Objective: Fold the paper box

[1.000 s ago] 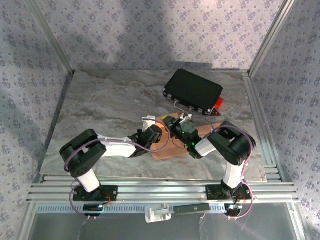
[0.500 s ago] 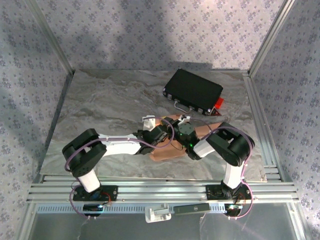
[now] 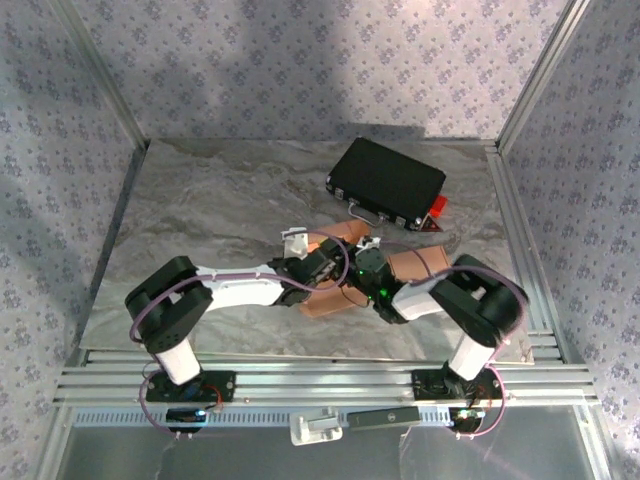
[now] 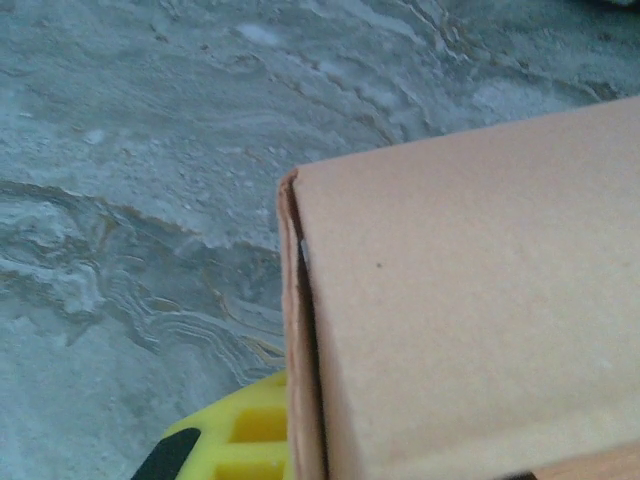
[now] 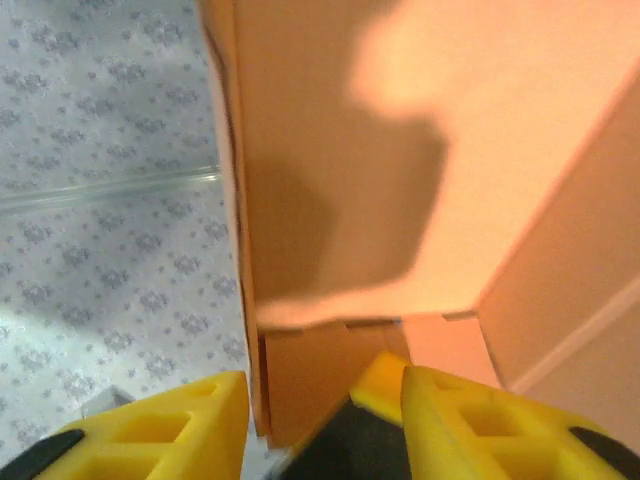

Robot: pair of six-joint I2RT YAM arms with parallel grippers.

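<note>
The brown paper box (image 3: pixel 405 266) lies half-formed at the middle of the table, between my two wrists. My left gripper (image 3: pixel 322 268) is shut on one upright wall of the box (image 4: pixel 470 300). One yellow finger (image 4: pixel 235 440) shows beside that wall's edge; the other is hidden behind the cardboard. My right gripper (image 3: pixel 362 262) reaches into the box from the other side. In the right wrist view its fingers (image 5: pixel 150 435) stand apart, open, with a side wall of the box (image 5: pixel 330 200) between them, near the left finger.
A black case (image 3: pixel 387 183) with a red tab (image 3: pixel 436 208) lies at the back right. Bare marble tabletop (image 3: pixel 200 200) stretches to the left and back. Aluminium frame rails (image 3: pixel 510 190) and patterned walls close in the sides.
My right gripper has opened, letting go of the box wall it pinched. Both wrists have moved only a little, and more of the box shows to the right.
</note>
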